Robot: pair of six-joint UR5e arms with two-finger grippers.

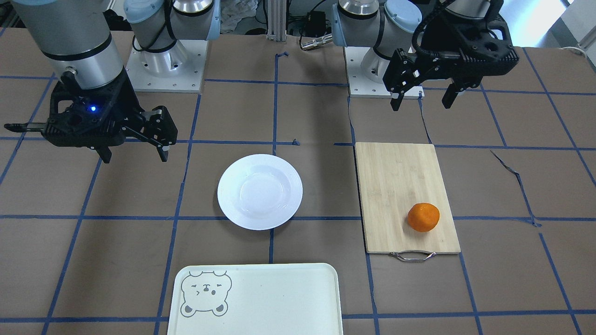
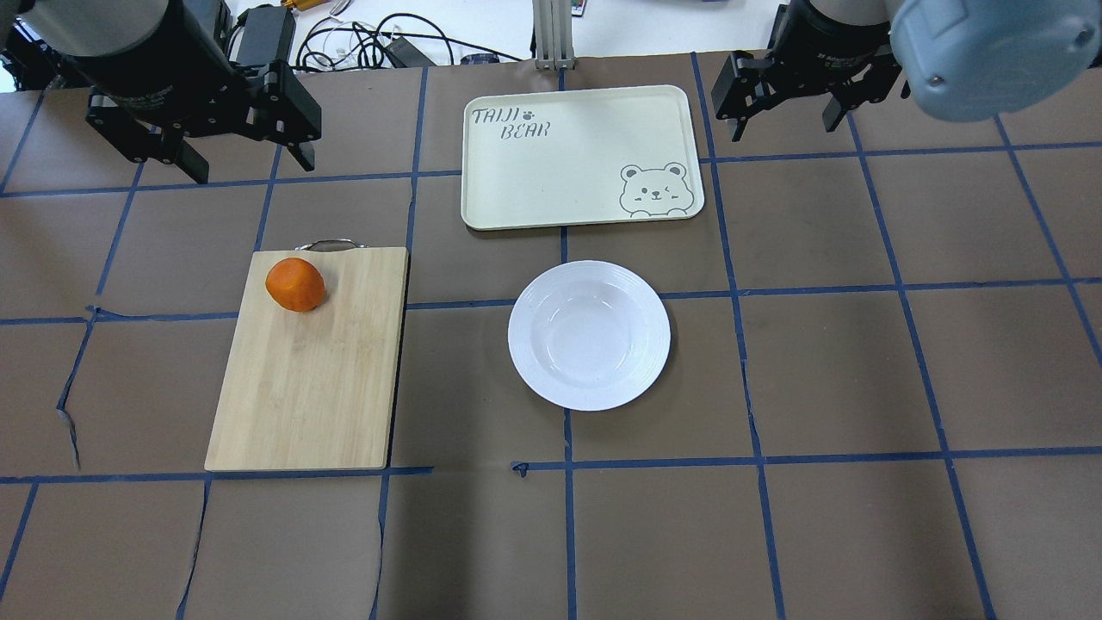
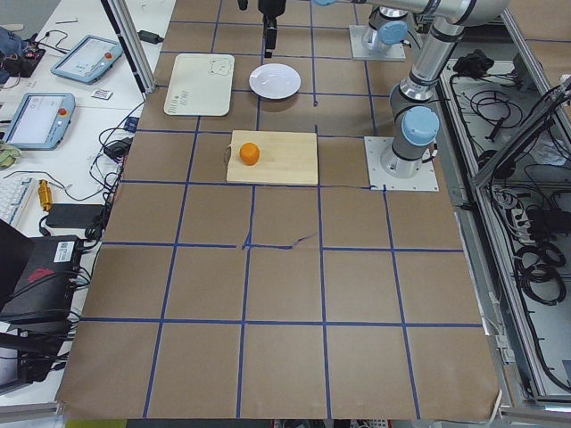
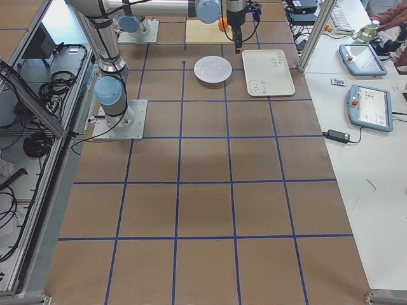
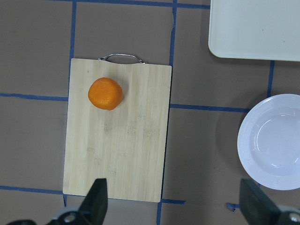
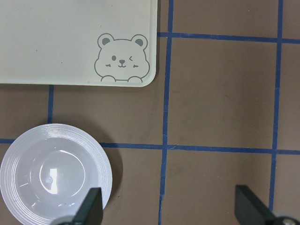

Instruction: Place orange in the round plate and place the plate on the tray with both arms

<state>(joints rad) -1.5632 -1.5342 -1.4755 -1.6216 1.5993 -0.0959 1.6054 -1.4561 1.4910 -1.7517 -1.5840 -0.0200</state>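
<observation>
The orange (image 2: 295, 285) rests at the handle end of the cutting board (image 2: 318, 387), seemingly ahead of and below the left arm (image 1: 400, 18), jaws parted; the right arm (image 1: 70, 42), jaws also parted, hangs well off that board.

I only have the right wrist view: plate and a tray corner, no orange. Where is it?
Observer: The orange lies on the cutting board, near its handle.
Operator: Is the left hand on it?
Observer: No. The left hand hangs open in the air, holding nothing.
Operator: Anything on the rest of the tray?
Observer: Nothing lies on the tray; there is only printed lettering in the corner opposite the bear.
</observation>
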